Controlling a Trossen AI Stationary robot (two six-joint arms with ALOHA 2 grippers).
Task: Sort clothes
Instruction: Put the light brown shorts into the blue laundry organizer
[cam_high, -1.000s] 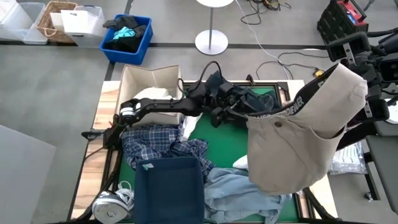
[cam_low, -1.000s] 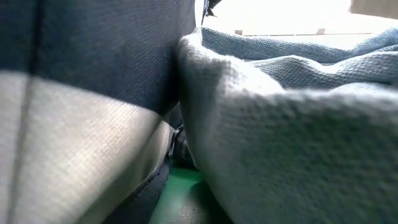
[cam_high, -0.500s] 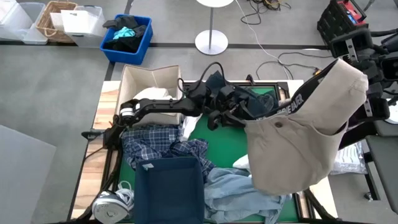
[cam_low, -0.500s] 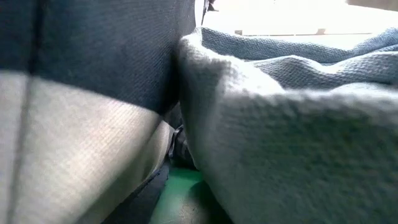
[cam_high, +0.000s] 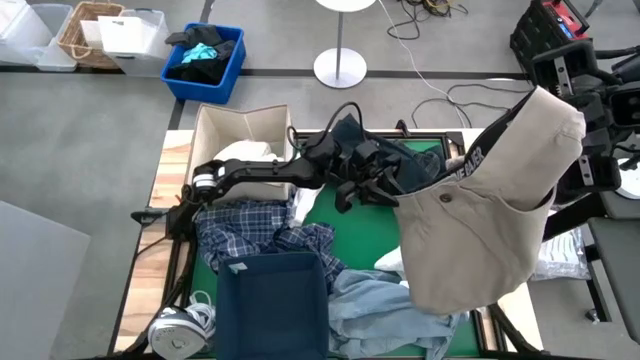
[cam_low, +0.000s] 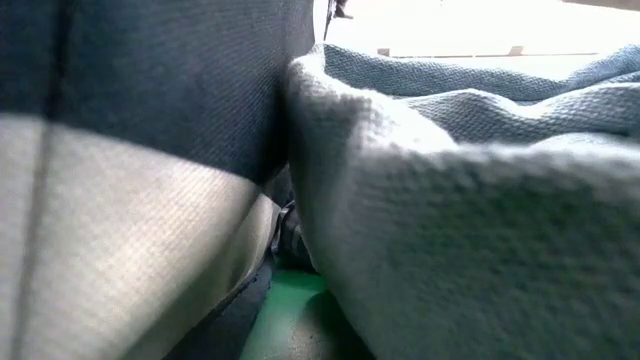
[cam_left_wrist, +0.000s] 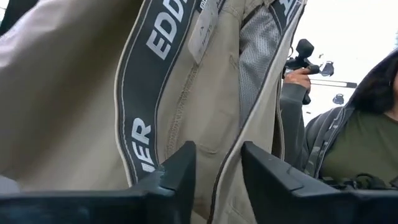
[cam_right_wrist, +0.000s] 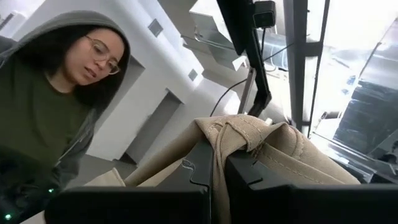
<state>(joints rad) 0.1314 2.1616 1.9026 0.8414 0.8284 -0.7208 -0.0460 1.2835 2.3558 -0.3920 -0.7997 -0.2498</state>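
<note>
Green table (cam_high: 355, 235); tan trousers (cam_high: 480, 230) hang lengthwise, waistband up, right claw (cam_right_wrist: 217, 163).

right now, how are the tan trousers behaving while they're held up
Probably floppy: the tan trousers sag between the right pincer, shut on the waistband, and the left pincer. They likely drape over the light blue denim when lowered.

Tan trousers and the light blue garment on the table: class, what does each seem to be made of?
Tan trousers: looks like a matte woven cotton-type cloth, with visible stitched seams and a printed dark waistband lining. Light blue garment: probably denim, judging by its coarse weave in the low view and its thick, soft folds.
</note>
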